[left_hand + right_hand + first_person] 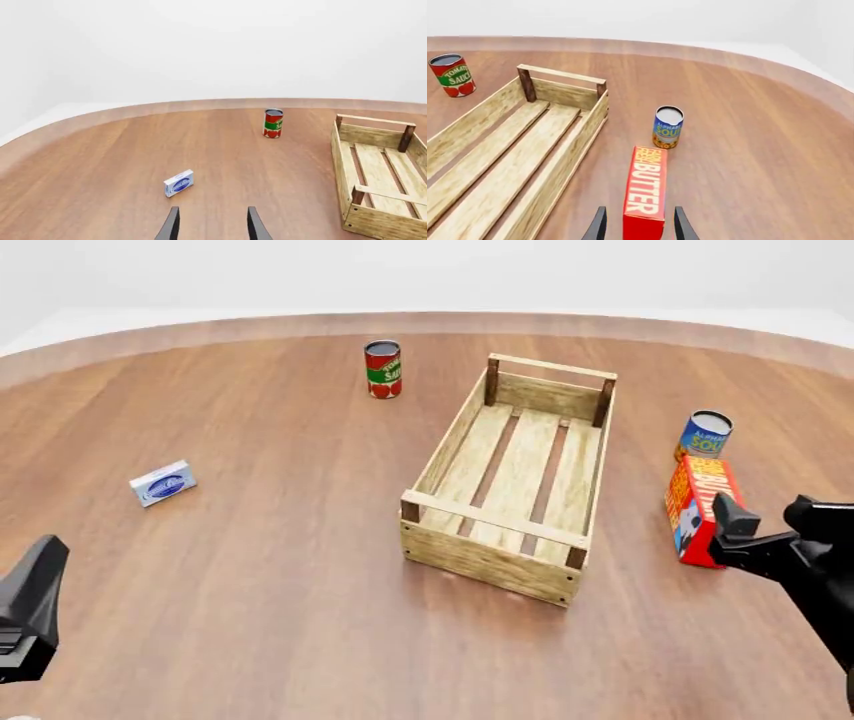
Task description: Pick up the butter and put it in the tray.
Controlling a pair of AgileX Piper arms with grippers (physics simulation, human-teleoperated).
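Observation:
The butter (pixel 645 192) is a red carton with white "BUTTER" lettering. It stands on edge on the table, right of the tray, and shows in the front view (pixel 694 508). My right gripper (pixel 639 226) is open, its fingers either side of the carton's near end with gaps showing; in the front view (pixel 765 510) it sits just near and right of the carton. The tray (pixel 514 485) is a light-wood slatted crate with nothing in it, also seen in the right wrist view (pixel 570 150). My left gripper (pixel 212 227) is open and empty at the near left (pixel 40 575).
A blue and yellow can (pixel 705 434) stands just beyond the butter (pixel 668 126). A red tomato can (pixel 383 368) stands far left of the tray. A small white-and-blue packet (pixel 163 483) lies at the left, ahead of my left gripper (pixel 179 183).

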